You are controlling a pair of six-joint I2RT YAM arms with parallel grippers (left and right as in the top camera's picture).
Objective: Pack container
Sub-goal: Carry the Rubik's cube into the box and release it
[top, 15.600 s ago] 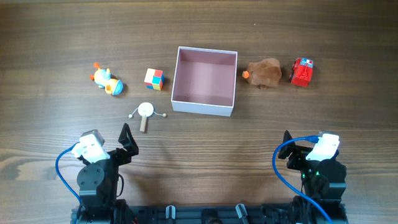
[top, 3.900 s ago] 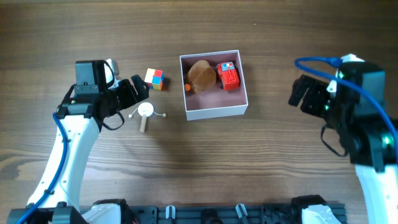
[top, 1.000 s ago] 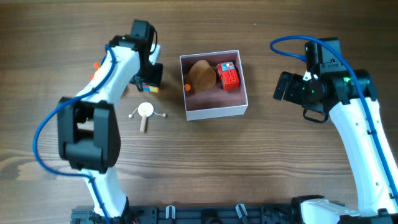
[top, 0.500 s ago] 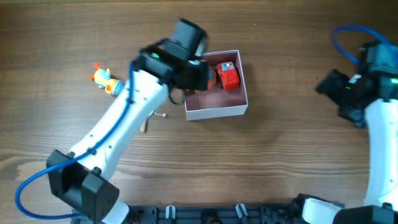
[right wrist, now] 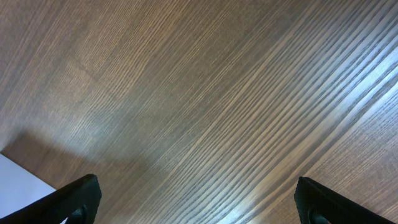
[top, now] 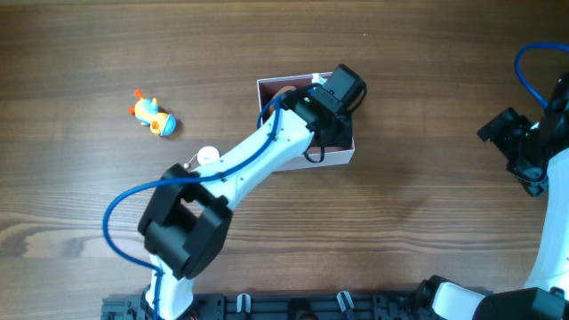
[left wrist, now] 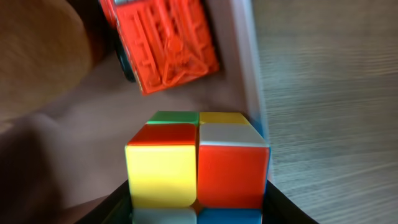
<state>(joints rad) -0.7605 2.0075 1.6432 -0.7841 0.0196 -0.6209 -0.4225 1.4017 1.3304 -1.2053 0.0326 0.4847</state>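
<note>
Over dark wood-grain table (top: 427, 107), reaches with left gripper (left wrist: 198, 208) into square white-walled, pink-lined container (top: 336, 160) near centre, clamps multicoloured plastic puzzle cube (left wrist: 198, 165) close by red plastic toy truck (left wrist: 165, 40) and brown plush toy (left wrist: 37, 56), and holds right gripper (right wrist: 198, 199), fingers spread apart, above wood far right.

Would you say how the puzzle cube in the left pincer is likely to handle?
The puzzle cube looks like hard plastic, so probably stiff. Its glossy faces may slip. Flat sides suggest it sits rather than rolls.
</note>
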